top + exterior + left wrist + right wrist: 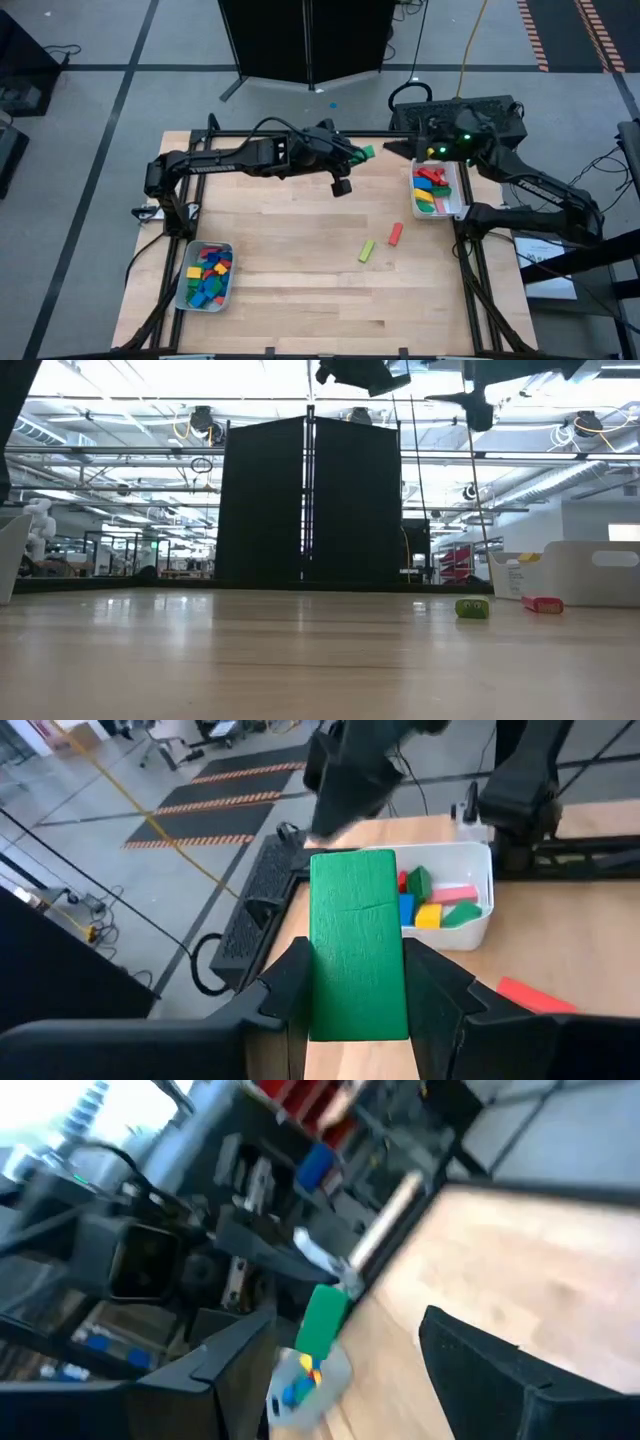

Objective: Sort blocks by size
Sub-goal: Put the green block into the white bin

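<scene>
Right tray [461,197]: red, green, yellow, blue and pink long blocks [431,187]
Left tray [183,284]: short blocks [208,276]
Left gripper [362,154]: clamped on green bar [367,153] above counter [290,270]
Right gripper [392,148]: fingers apart, empty
Counter: green block [368,250], red block [396,234] loose

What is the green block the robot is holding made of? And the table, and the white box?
The green block in the left gripper looks like painted wood: faint grain shows through its matte green coat. The table seems to be pale wood, with plank lines and a slight sheen. The white tray is probably plastic: smooth, thin walls with rounded corners.
</scene>
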Controlling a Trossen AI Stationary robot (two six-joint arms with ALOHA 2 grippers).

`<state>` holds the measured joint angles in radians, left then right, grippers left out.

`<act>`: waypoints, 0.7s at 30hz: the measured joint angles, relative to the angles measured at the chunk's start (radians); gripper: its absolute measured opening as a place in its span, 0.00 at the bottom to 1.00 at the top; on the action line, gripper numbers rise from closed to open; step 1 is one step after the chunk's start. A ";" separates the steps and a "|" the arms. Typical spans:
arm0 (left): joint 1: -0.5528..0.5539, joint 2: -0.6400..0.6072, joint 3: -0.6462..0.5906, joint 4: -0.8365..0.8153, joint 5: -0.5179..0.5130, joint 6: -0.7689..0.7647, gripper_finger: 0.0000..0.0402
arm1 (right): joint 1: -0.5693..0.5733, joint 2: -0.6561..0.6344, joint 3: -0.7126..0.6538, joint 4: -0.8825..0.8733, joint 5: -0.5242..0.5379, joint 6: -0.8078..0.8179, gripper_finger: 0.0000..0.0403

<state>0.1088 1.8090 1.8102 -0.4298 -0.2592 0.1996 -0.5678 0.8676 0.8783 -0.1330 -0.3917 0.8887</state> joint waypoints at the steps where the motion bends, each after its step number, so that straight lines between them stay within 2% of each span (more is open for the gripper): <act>1: -0.001 0.003 0.000 -0.008 0.000 0.000 0.28 | 0.009 0.016 0.000 -0.005 -0.002 0.001 0.59; 11: -0.012 0.016 -0.002 -0.043 -0.005 -0.001 0.28 | 0.079 0.142 0.000 0.038 -0.003 -0.002 0.59; 18: -0.020 0.016 -0.002 -0.046 -0.005 -0.003 0.28 | 0.105 0.167 0.000 0.079 -0.005 -0.006 0.59; 21: -0.020 0.016 -0.002 -0.044 -0.005 -0.009 0.28 | 0.105 0.173 0.000 0.079 -0.006 -0.010 0.55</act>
<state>0.0887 1.8248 1.8080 -0.4736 -0.2642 0.1910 -0.4625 1.0404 0.8780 -0.0539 -0.3973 0.8786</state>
